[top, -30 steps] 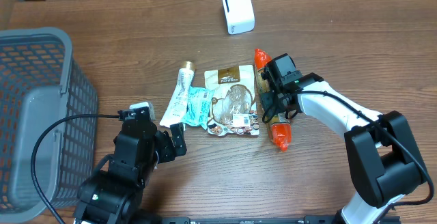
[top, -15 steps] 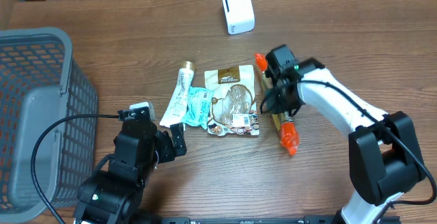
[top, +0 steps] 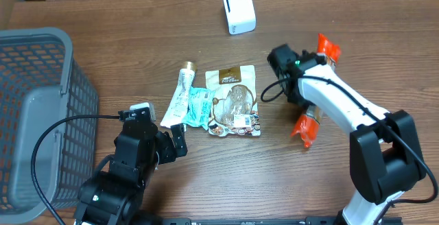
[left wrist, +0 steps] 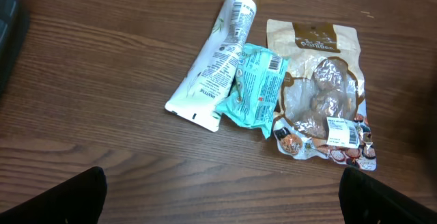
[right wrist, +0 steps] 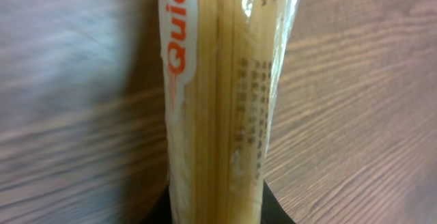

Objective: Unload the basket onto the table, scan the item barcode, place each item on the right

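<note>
spaghetti pack (top: 306, 125) is gripped mid-length by right gripper (top: 312, 91), jaws nearly closed | left gripper (left wrist: 220, 176) jaws are spread wide, nothing is held

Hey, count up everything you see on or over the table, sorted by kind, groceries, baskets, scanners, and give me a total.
Groceries: 4, namely white tube, teal packet, brown snack pouch, pasta pack
Baskets: 1, the grey basket
Scanners: 1, the white scanner
Total: 6
</note>
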Controlling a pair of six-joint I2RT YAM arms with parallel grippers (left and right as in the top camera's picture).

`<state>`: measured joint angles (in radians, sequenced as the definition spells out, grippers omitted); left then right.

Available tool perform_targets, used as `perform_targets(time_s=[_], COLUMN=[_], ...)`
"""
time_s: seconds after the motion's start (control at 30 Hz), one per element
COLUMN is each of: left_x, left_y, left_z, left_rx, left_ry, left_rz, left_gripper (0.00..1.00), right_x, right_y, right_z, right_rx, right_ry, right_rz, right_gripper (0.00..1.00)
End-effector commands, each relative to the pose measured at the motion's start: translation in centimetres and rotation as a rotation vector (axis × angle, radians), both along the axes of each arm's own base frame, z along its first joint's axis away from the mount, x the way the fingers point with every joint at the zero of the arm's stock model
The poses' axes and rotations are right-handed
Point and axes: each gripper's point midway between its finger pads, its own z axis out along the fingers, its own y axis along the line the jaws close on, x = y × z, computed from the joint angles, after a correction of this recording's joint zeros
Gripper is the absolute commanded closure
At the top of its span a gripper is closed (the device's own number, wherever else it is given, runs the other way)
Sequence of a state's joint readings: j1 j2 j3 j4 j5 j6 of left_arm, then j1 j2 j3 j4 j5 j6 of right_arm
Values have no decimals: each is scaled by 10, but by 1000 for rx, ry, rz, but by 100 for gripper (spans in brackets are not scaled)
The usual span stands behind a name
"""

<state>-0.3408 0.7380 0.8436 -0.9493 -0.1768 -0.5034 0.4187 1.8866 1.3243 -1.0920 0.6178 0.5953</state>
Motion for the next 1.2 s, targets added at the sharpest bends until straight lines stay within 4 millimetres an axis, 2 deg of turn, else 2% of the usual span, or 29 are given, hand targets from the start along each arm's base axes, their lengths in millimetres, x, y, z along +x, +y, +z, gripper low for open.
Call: perform_targets(time_s=[0.0,0.1,0.17,0.27,0.37,0.47,0.7,0.8,0.97,1.07,1.17], left_x=[1,1,1,1,1,1,1,1,1,1,1], left_y=[2,2,2,2,2,2,2,2,2,2,2], left_z=[-1,-1,-1,-1,-1,-1,-1,-1,-2,-2,-2], left_rx=[-1,-1,-1,-1,-1,-1,-1,-1,0,0,0], left_ry=[0,0,0,0,0,0,0,0,0,0,0], left_rz=[22,22,21,22,22,22,22,22,22,22,22], left_gripper=[0,0,0,0,0,1,1,0,0,0,0], right_x=[3,6,9,7,2,1,17,20,9,-2,-12], right_y=[-16,-5,16,47,73,89,93,99,102,102,100], right_z=[-1,-22,-38,-52,-54,-44,10,26,19,3,-23], right_rx=[-106,-60,46,217,353,441,489,537,619,645,643], right_ry=[-59,13,74,144,193,221,208,203,258,294,312], right_rz=[-33,42,129,246,311,332,313,315,288,277,272], right_gripper=[96,96,96,86,75,62,47,41,41,49,60])
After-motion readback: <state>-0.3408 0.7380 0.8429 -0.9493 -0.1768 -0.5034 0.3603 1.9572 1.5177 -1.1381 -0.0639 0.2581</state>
